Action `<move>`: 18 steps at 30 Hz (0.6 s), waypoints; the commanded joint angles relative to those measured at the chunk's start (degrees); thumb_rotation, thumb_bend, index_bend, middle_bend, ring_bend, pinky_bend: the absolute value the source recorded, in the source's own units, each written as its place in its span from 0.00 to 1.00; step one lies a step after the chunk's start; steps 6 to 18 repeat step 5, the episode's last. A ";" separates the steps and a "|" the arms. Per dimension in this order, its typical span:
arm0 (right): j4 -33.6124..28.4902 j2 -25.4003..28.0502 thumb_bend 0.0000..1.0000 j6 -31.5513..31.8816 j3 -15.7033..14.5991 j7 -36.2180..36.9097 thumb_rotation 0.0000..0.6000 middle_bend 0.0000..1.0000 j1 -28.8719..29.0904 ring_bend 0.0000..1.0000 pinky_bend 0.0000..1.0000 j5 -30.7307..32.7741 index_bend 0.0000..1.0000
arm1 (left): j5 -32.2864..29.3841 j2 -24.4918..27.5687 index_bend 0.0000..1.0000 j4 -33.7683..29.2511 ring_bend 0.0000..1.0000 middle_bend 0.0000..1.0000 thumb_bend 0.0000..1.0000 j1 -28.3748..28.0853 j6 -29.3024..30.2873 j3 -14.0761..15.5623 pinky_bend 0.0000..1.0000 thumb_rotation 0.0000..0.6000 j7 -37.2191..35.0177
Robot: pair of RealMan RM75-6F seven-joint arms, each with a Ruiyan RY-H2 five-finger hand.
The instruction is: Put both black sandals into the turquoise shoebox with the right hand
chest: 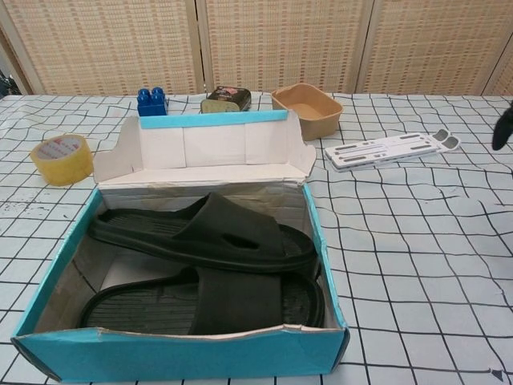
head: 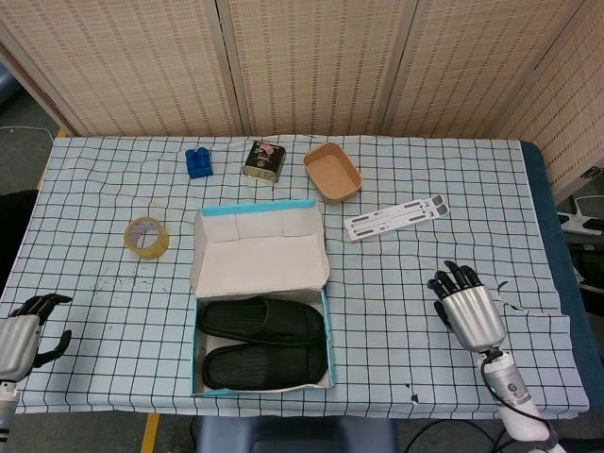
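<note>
Both black sandals (head: 260,342) lie side by side in the turquoise shoebox (head: 197,363) (lid flap up). Right hand (head: 468,310) hangs well to the box's right, empty, fingers apart. Left hand (head: 26,330) sits at the table's near-left corner w/ nothing in it, fingers spread.

Two black sandals (head: 261,343) lie side by side inside the turquoise shoebox (head: 260,387), whose lid stands open toward the screens. The right hand (head: 465,312) hovers empty over the checked worktop (head: 406,283), well right of the box, fingers (head: 451,278) apart. The left hand (head: 24,330) sits at the worktop's near left edge, holding nothing.
</note>
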 commanded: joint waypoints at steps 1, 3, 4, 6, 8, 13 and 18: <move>7.56 0.91 0.24 1.11 0.73 7.37 1.00 0.28 -4.21 0.12 0.26 3.68 0.32 | 0.55 -0.36 0.26 -0.12 0.19 0.23 0.40 0.09 0.76 -0.01 0.36 1.00 1.01; 8.85 0.81 0.21 0.89 1.43 9.44 1.00 0.25 -4.71 0.10 0.23 3.81 0.29 | 0.97 -0.55 0.26 -0.26 0.19 0.23 0.40 0.20 1.34 0.03 0.36 1.00 1.71; 9.23 0.76 0.21 0.79 1.61 10.25 1.00 0.25 -4.88 0.09 0.22 3.69 0.29 | 1.12 -0.60 0.26 -0.35 0.19 0.23 0.40 0.26 1.57 0.07 0.36 1.00 1.98; 9.53 0.70 0.20 0.69 1.75 10.97 1.00 0.25 -5.04 0.09 0.21 3.54 0.28 | 1.24 -0.64 0.26 -0.41 0.19 0.23 0.40 0.32 1.76 0.09 0.36 1.00 2.22; 9.53 0.70 0.20 0.69 1.75 10.97 1.00 0.25 -5.04 0.09 0.21 3.54 0.28 | 1.24 -0.64 0.26 -0.41 0.19 0.23 0.40 0.32 1.76 0.09 0.36 1.00 2.22; 9.53 0.70 0.20 0.69 1.75 10.97 1.00 0.25 -5.04 0.09 0.21 3.54 0.28 | 1.24 -0.64 0.26 -0.41 0.19 0.23 0.40 0.32 1.76 0.09 0.36 1.00 2.22; 9.53 0.70 0.20 0.69 1.75 10.97 1.00 0.25 -5.04 0.09 0.21 3.54 0.28 | 1.24 -0.64 0.26 -0.41 0.19 0.23 0.40 0.32 1.76 0.09 0.36 1.00 2.22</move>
